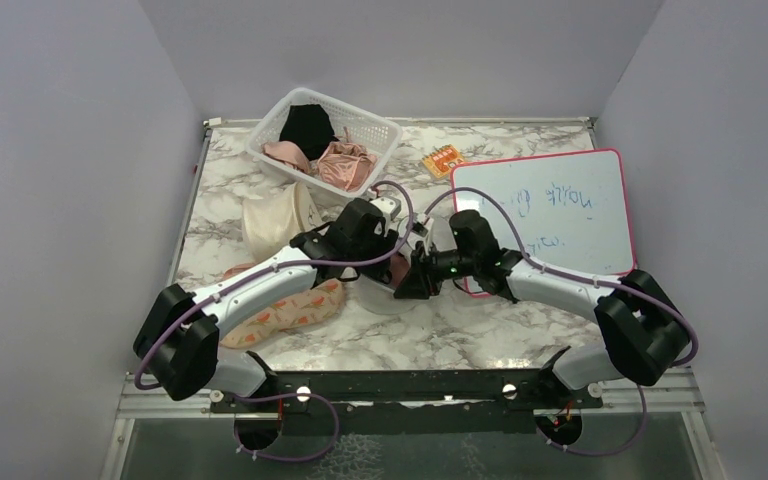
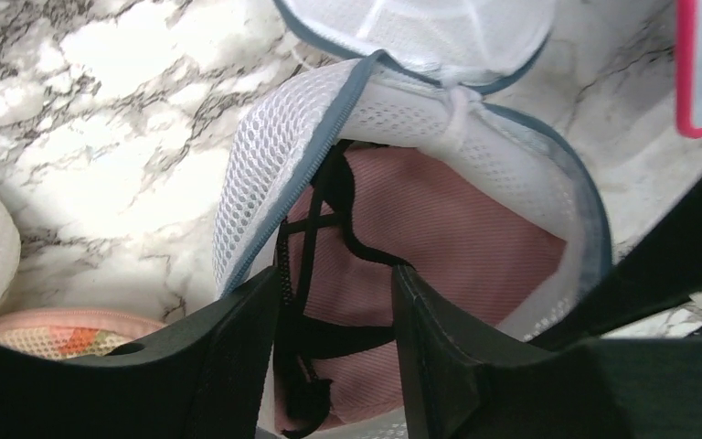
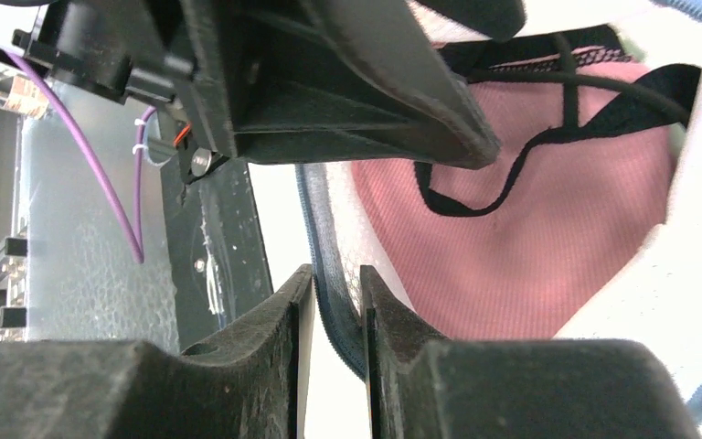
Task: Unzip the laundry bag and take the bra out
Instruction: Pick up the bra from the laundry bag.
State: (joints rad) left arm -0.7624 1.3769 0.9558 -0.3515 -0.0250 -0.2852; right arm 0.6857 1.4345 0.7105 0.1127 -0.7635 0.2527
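Seen from above, a cream mesh bag [image 1: 272, 222] and a peach floral pouch [image 1: 282, 314] lie at the left of the marble table [image 1: 480, 330]. The left arm passes between them, and a white basket [image 1: 365, 122] of garments stands beyond. At centre the two arms meet over the laundry bag [image 1: 385, 298], which this view mostly hides beneath them. A pink-framed whiteboard [image 1: 545, 205] lies at right.

The left wrist camera shows what the overhead view cannot. The bag's lid is unzipped and folded back, and a pink bra [image 2: 462, 238] with black straps sits inside. The left gripper [image 2: 336, 279] reaches into the opening with its jaws apart, and a black strap runs between its fingers [image 2: 238, 357]. Whether either pad touches the strap is unclear from this angle.

The right wrist camera shows the right gripper [image 3: 336, 293] with its jaws opening around the bag's grey-blue zip edge, which lies loose between them at the rim of the opening. The bra's pink fabric lies just beyond, with one finger of the left gripper above it.
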